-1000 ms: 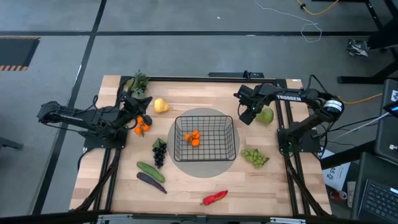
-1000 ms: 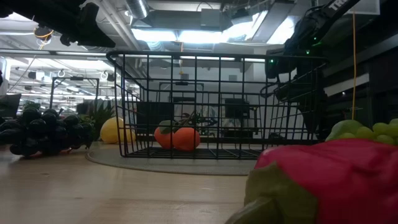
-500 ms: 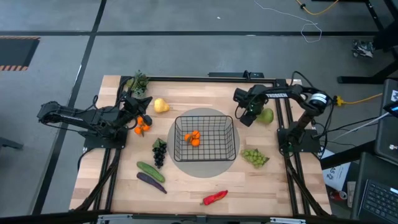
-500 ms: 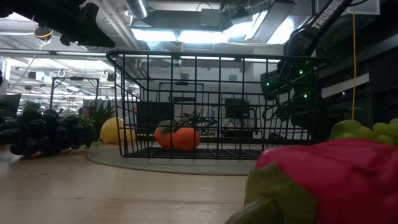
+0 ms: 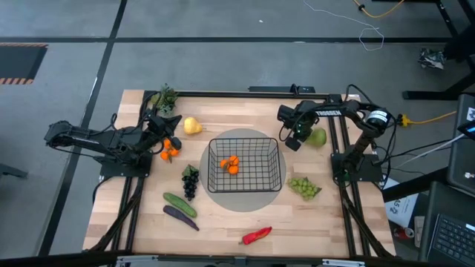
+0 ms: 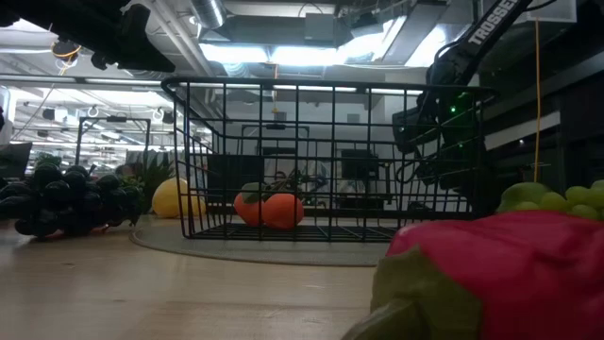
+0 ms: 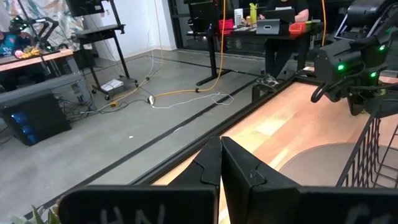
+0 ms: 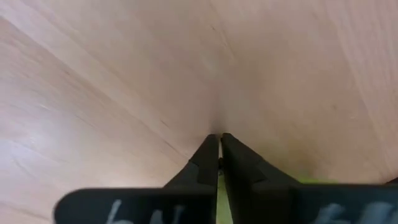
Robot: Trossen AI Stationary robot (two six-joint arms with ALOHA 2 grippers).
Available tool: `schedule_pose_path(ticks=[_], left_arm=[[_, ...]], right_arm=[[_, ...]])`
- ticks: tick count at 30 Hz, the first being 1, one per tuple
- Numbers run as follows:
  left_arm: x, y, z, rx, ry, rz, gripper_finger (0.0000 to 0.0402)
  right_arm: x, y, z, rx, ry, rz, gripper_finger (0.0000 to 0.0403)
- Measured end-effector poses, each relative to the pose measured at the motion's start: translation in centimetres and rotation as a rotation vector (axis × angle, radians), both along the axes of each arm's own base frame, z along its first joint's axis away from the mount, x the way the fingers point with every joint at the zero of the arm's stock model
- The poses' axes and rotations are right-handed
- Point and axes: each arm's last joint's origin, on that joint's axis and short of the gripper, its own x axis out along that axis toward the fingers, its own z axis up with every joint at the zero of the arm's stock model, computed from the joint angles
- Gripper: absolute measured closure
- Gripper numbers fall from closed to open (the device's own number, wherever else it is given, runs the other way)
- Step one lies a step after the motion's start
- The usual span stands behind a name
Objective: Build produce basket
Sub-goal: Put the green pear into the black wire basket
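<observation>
The black wire basket (image 5: 261,180) stands on a round grey mat mid-table and holds oranges (image 5: 231,165). The green pear (image 5: 319,138) lies on the wood to the right of the basket's far corner. My right gripper (image 5: 295,141) points down just left of the pear with its fingers shut (image 8: 217,138) close above the bare wood. A green sliver (image 8: 217,184) shows low between its fingers. My left gripper (image 7: 221,142) waits at the table's left edge, level and shut on nothing, near more oranges (image 5: 170,150). My right gripper comes from above, pointing steeply down, its shut fingertips (image 8: 210,144) at the table beside the pear. The pear's green (image 8: 311,182) shows only behind the fingers. Whether the fingers touch the pear or the wood, I cannot tell.
Around the basket lie a yellow pear (image 5: 192,126), dark grapes (image 5: 190,181), a cucumber (image 5: 179,204), an eggplant (image 5: 180,216), a red pepper (image 5: 257,235) and green grapes (image 5: 304,187). A small potted plant (image 5: 165,98) stands at the far left corner.
My right gripper has gone down toward the table beside the pear, tipping more steeply downward, and has shut. The pear lies where it was.
</observation>
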Motion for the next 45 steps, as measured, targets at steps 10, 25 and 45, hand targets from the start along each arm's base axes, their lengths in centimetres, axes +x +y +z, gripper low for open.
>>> schedule_pose_path(ticks=[10,25,45], left_arm=[[0.0,0.0,0.0,0.000,0.000,0.000,0.0401],[0.0,0.0,0.0,0.000,0.000,0.000,0.0401],[0.0,0.0,-0.4,0.000,0.036,0.000,0.0401]], right_arm=[[0.8,0.7,0.7,-0.030,0.025,0.000,0.0400],[5.9,-0.3,8.7,-0.275,-0.065,0.088,0.0402],[14.7,6.5,21.3,0.132,-1.054,0.644,0.0403]])
